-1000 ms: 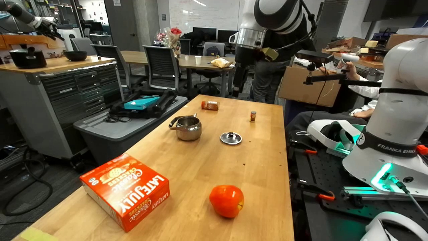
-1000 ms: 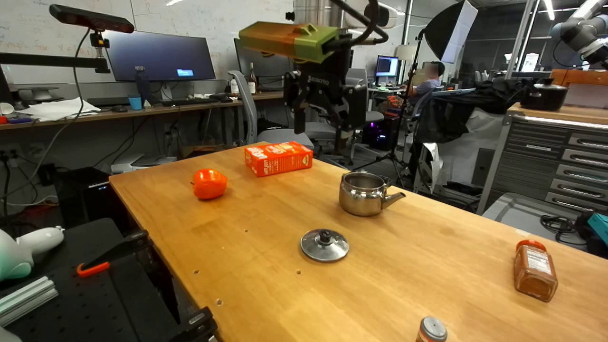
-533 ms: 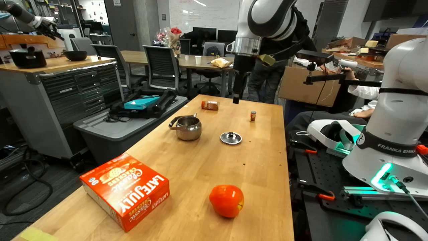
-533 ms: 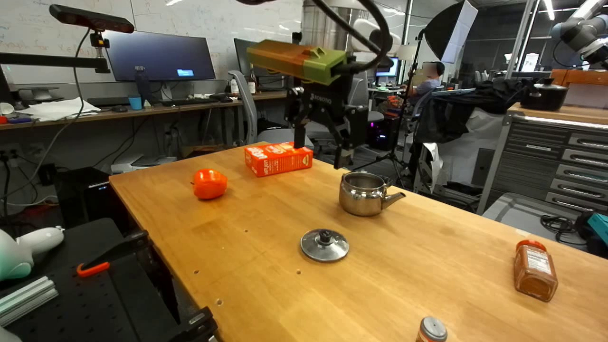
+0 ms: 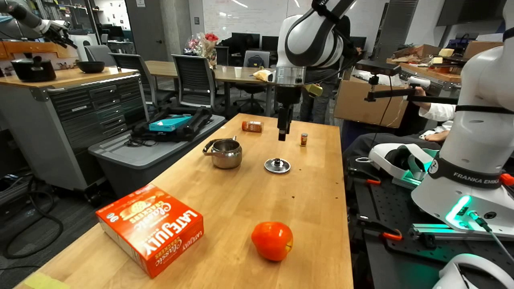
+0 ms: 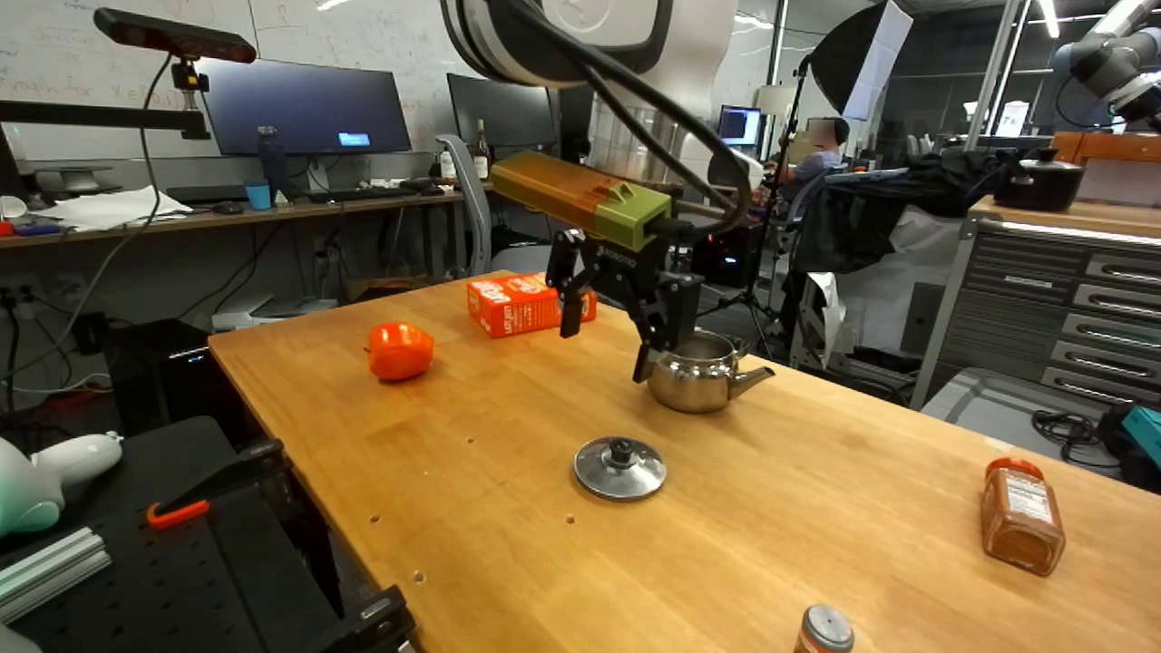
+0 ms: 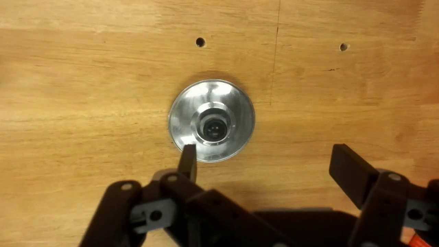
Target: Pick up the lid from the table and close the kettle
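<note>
The lid (image 5: 277, 166) lies flat on the table, knob up, beside the kettle; it also shows in an exterior view (image 6: 620, 472). The kettle (image 5: 227, 155) stands upright with its top open; it shows in an exterior view (image 6: 691, 383) partly behind a gripper finger. My gripper (image 6: 606, 354) is open and empty, pointing down above the table; it also shows in an exterior view (image 5: 282, 138). In the wrist view the lid (image 7: 185, 109) is ahead of and left of the middle of the jaws (image 7: 264, 146); the left fingertip overlaps its lower edge in the picture. The kettle is out of the wrist view.
A red cracker box (image 5: 150, 228) and an orange-red round fruit or pepper (image 5: 272, 241) are on the table (image 5: 313, 192). A spice jar lies on its side (image 5: 252, 127), and a small spice bottle (image 5: 304, 139) stands near the table edge. A grey bin (image 5: 156, 136) is beside the table.
My gripper has come down toward the table and nearer the lid, staying open. The lid, kettle and other table objects have not moved.
</note>
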